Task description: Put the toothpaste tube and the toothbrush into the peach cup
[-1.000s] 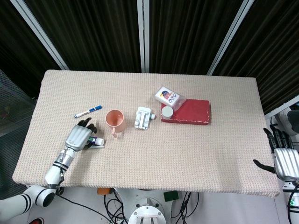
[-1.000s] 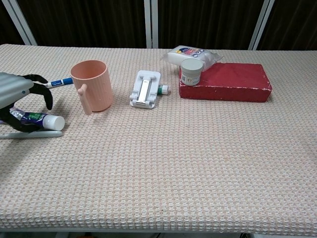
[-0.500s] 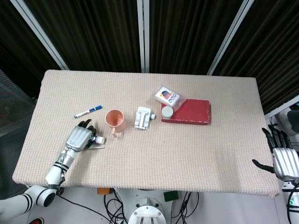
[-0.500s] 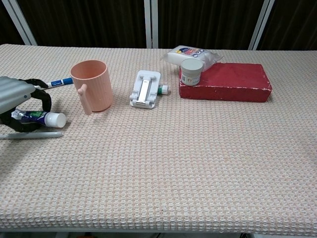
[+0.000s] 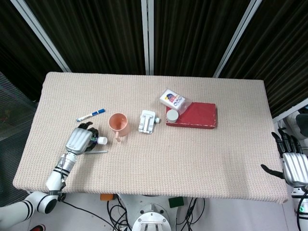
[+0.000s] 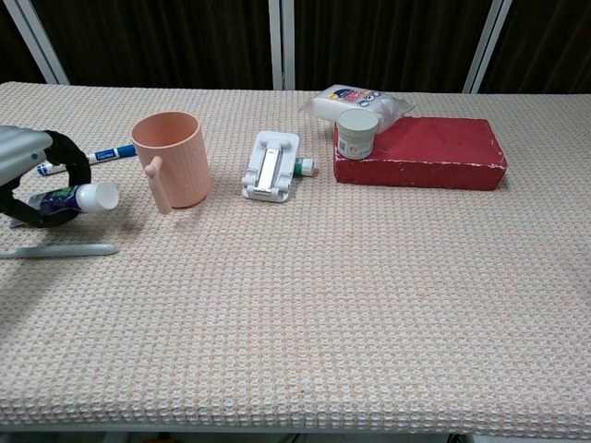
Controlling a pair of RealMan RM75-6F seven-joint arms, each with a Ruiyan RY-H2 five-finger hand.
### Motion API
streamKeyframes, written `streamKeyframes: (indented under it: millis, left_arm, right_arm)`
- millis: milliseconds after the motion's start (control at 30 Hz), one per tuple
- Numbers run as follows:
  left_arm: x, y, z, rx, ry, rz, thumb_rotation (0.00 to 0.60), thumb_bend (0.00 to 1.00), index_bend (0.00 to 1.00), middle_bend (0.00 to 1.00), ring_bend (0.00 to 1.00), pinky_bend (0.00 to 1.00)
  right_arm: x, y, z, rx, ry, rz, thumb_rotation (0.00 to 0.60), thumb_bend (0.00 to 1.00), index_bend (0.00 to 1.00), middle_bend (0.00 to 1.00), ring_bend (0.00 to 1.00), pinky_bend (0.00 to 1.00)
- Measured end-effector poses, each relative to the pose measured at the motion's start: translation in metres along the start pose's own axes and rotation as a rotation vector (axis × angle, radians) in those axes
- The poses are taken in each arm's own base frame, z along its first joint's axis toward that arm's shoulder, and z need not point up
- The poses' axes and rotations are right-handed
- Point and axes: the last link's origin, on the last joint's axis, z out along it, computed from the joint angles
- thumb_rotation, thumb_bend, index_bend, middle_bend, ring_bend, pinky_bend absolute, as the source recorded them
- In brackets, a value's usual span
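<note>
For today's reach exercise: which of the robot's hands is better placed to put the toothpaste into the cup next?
The left hand. It already holds the toothpaste beside the peach cup. The right hand hangs beyond the table's right edge, holding nothing.

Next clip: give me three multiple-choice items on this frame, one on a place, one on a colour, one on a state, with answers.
1. Where does the toothbrush lie?
A. in the cup
B. flat on the table by the left hand
C. on the red box

2. What colour is the toothpaste cap?
A. white
B. red
C. black

3. What is the left hand doing?
A. resting empty
B. holding the marker
C. holding the toothpaste tube

Answers:
1 B: the toothbrush lies on the table, below the left hand.
2 A: the cap is white.
3 C: its fingers wrap the toothpaste tube, with the cup empty nearby.
</note>
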Motion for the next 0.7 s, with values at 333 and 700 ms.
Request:
streamKeyframes:
  millis: [333, 700]
  left_arm:
    - [0.045, -0.032, 0.001, 0.065, 0.149, -0.307, 0.600, 0.41, 0.59, 0.51, 0.20, 0.29]
    - [0.092, -0.038, 0.007, 0.047, 0.235, -0.741, 0.600, 0.41, 0.60, 0.51, 0.20, 0.29]
  right_arm:
    - [0.003, 0.003, -0.002, 0.005, 0.018, 0.032, 0.600, 0.20, 0.00, 0.00, 0.00, 0.00]
    - [0.008, 0.004, -0.002, 0.005, 0.040, 0.048, 0.600, 0.20, 0.00, 0.00, 0.00, 0.00]
